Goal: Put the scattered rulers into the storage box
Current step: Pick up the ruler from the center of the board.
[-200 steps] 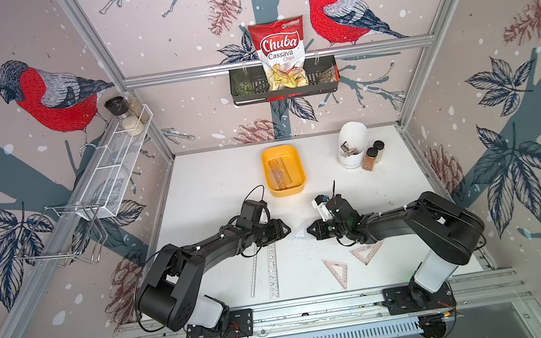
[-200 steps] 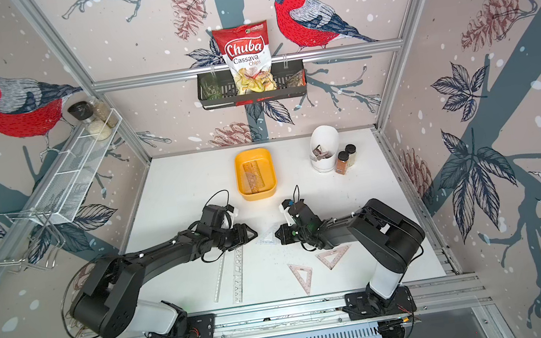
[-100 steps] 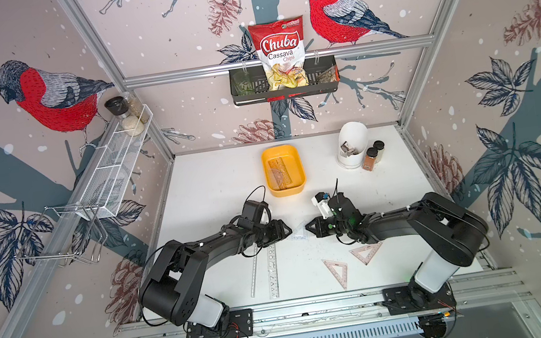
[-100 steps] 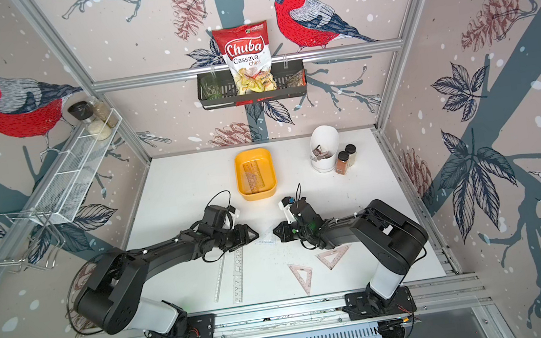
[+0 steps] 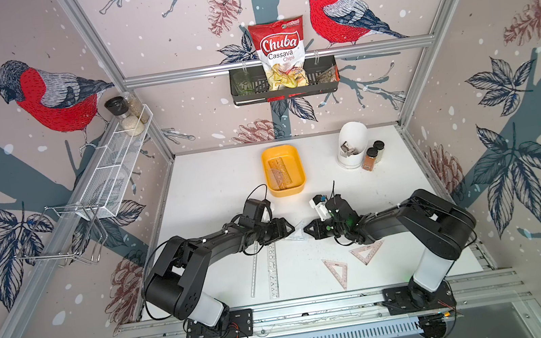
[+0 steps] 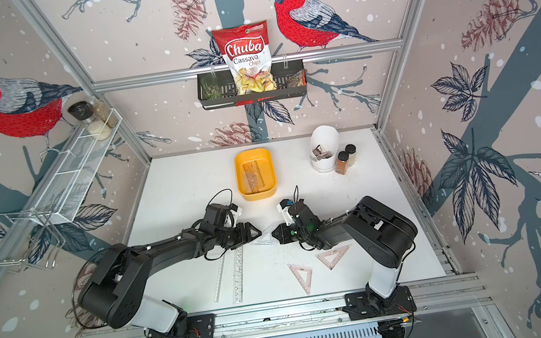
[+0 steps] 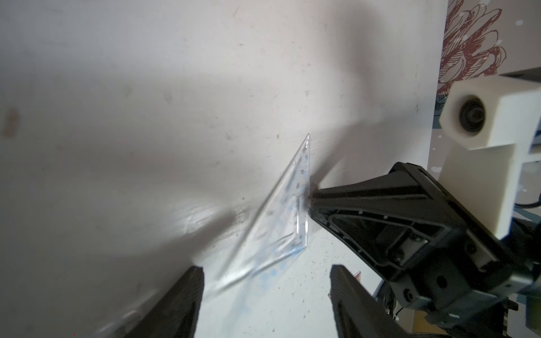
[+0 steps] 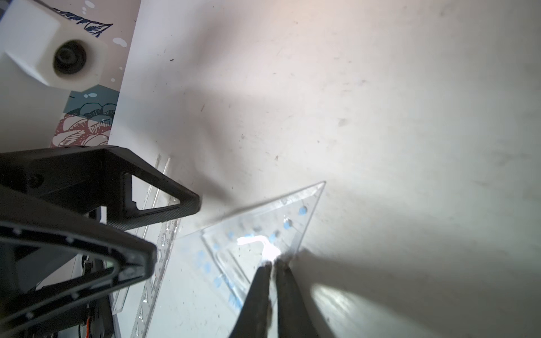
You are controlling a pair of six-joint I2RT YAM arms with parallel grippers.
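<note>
A clear triangle ruler [image 5: 299, 235] [image 6: 264, 240] with blue marks is at mid-table between my two grippers. My right gripper [image 8: 272, 264] [image 5: 307, 231] is shut on one edge of it and holds the triangle [image 8: 263, 222] tilted off the table. My left gripper [image 7: 266, 269] [image 5: 289, 227] is open, and a corner of the triangle [image 7: 289, 210] reaches in between its fingers, apart from them. The yellow-orange storage box [image 5: 267, 174] [image 6: 240, 177] stands behind with rulers [image 5: 280, 174] lying in it. On the table lie two straight rulers [image 5: 271, 269] [image 5: 254, 271] and two pinkish triangles [image 5: 337, 271] [image 5: 367, 251].
A white pot [image 5: 353, 144] and two spice jars [image 5: 372, 158] stand at the back right. A black wire basket [image 5: 284, 82] with a chips bag hangs on the back wall. A white wire shelf [image 5: 113, 169] runs along the left wall.
My left gripper has slid a little toward the triangle and its jaws have spread wider. My right gripper has stayed shut on the triangle and barely moved.
</note>
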